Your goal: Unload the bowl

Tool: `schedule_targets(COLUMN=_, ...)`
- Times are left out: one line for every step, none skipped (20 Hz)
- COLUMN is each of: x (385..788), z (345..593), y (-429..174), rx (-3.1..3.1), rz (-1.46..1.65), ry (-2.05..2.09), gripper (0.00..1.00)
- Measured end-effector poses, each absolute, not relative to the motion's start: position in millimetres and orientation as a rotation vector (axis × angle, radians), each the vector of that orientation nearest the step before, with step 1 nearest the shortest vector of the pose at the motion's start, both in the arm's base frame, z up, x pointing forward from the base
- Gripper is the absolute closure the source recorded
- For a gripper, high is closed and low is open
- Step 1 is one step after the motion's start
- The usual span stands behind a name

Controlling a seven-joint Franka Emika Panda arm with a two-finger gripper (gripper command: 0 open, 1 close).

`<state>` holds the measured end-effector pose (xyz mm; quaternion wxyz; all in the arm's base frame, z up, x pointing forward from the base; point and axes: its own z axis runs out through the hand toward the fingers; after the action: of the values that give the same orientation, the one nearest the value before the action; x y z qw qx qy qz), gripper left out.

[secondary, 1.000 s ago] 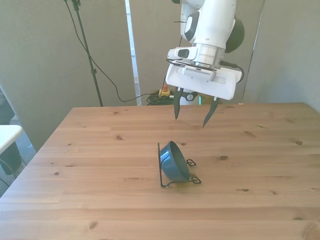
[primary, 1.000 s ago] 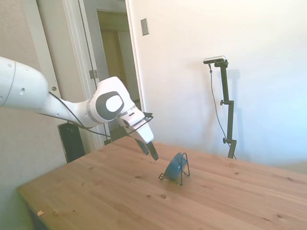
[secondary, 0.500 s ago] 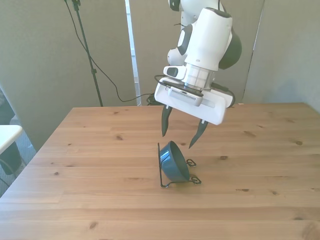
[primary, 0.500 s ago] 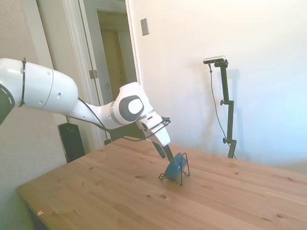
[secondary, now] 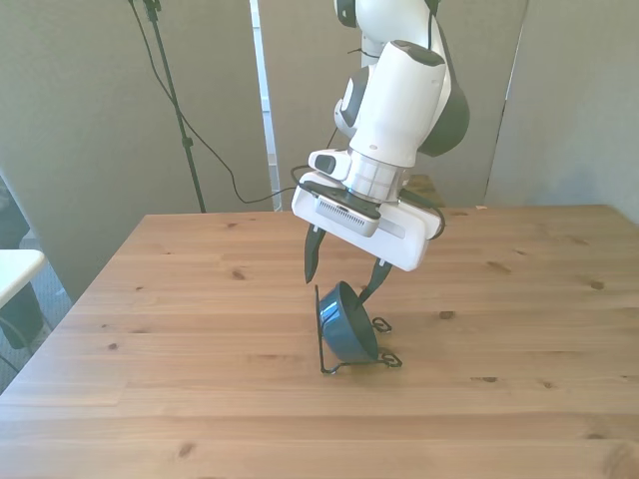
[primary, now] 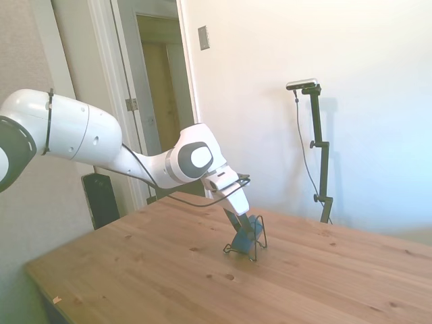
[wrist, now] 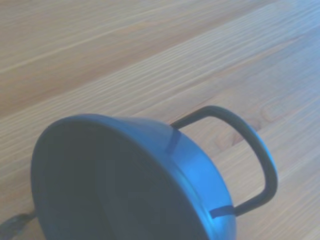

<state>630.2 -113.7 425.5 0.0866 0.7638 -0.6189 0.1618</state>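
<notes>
1. In the side view, the white arm [primary: 101,145] reaches in from the left and bends down toward the middle of the wooden surface [primary: 169,277].
2. The gripper [secondary: 340,278] hangs just above the bowl [secondary: 345,321], and its fingers [secondary: 311,257] are spread apart and hold nothing.
3. In the front view, one finger is beside the bowl's rim on the front view's left, and the other is at the bowl's open mouth; I cannot tell if it touches.
4. The bowl stands on its edge near the middle of the surface, leaning in a thin wire stand [secondary: 354,365].
5. In the wrist view, the bowl [wrist: 125,185] is blurred, and a dark wire loop [wrist: 250,160] curves around its back.
</notes>
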Motion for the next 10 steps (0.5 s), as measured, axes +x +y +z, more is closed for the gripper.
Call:
schedule_targets(x=629, z=424, y=-117, rx=2.268, rz=0.479, ry=-1.845, gripper=0.00)
schedule_targets(x=627, z=422, y=-121, rx=2.260, rz=0.476, ry=-1.845, gripper=0.00)
schedule_targets(x=626, z=420, y=-124, rx=2.253, rz=0.471, ry=-1.848, gripper=0.00)
schedule_targets(x=625, z=419, y=-127, rx=2.248, rz=0.466, ry=-1.850, gripper=1.00)
schedule_targets(x=624, z=418, y=-128, rx=2.245, rz=0.463, ry=-1.851, gripper=1.00)
schedule_targets(x=624, z=417, y=-128, rx=2.244, rz=0.461, ry=-1.851, gripper=1.00)
schedule_targets(x=624, z=417, y=-128, rx=2.244, rz=0.460, ry=-1.851, gripper=1.00)
schedule_targets(x=623, z=416, y=-128, rx=2.244, rz=0.460, ry=-1.851, gripper=1.00)
schedule_targets(x=623, z=416, y=-128, rx=2.244, rz=0.459, ry=-1.851, gripper=1.00)
schedule_targets(x=623, z=416, y=-128, rx=2.244, rz=0.459, ry=-1.851, gripper=1.00)
